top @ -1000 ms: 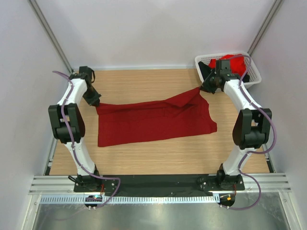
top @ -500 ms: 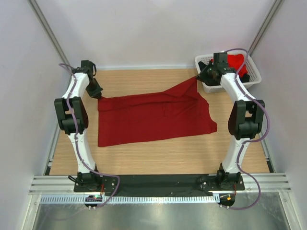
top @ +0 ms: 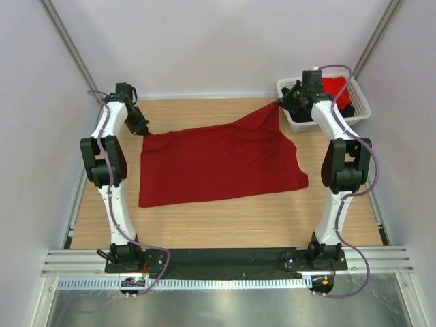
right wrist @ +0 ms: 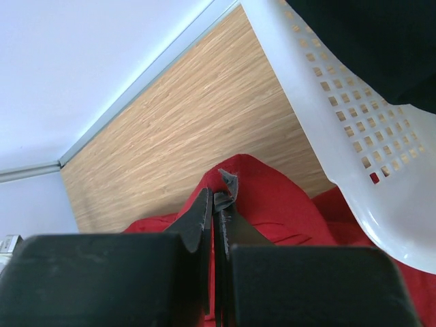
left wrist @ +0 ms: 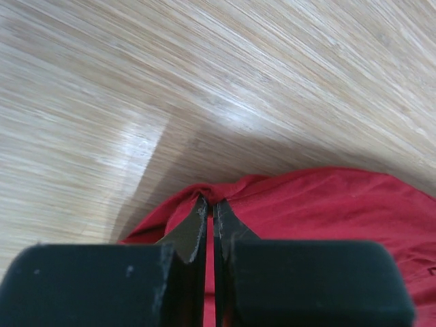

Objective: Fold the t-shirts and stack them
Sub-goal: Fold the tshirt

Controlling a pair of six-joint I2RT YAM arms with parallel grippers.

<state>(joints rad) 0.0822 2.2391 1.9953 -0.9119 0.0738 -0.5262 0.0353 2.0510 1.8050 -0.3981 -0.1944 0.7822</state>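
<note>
A dark crimson t-shirt (top: 218,163) lies spread over the middle of the wooden table. My left gripper (top: 144,131) is shut on its far left corner; the left wrist view has the cloth (left wrist: 327,211) bunched at the fingertips of that gripper (left wrist: 210,203). My right gripper (top: 279,103) is shut on the far right corner and holds it lifted beside the basket. In the right wrist view the crimson cloth (right wrist: 272,204) is pinched in the right gripper (right wrist: 214,197). A brighter red t-shirt (top: 337,90) and a black one (top: 304,116) lie in the basket.
A white latticed basket (top: 361,109) stands at the far right corner, right next to my right gripper; its wall (right wrist: 340,116) fills the right of the right wrist view. White walls close the table on three sides.
Both grippers have moved toward the far edge, pulling the shirt's far edge with them. The cloth now lies wider and flatter, and its right corner has risen toward the basket.
</note>
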